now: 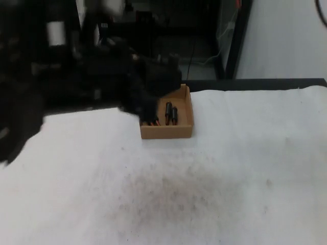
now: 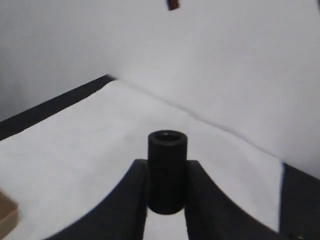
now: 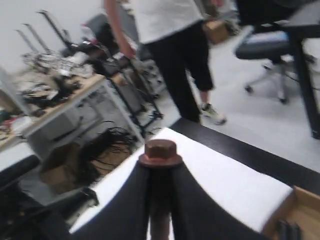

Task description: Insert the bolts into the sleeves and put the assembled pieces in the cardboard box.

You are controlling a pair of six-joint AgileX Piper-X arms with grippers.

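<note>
Holding a black sleeve (image 2: pixel 167 150) clamped in my left gripper (image 2: pixel 166 192), bore open to receive the bolt (image 3: pixel 160 150), which my right gripper (image 3: pixel 160 192) pinches by its shank; several assembled pieces (image 1: pixel 171 113) lie in the cardboard box (image 1: pixel 166 133).

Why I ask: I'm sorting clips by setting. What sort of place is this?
Probably a robotics lab or workshop: a side workbench heaped with cables and electronics, a wheeled office chair, and a cloth-covered bench carrying a cardboard box of parts.
</note>
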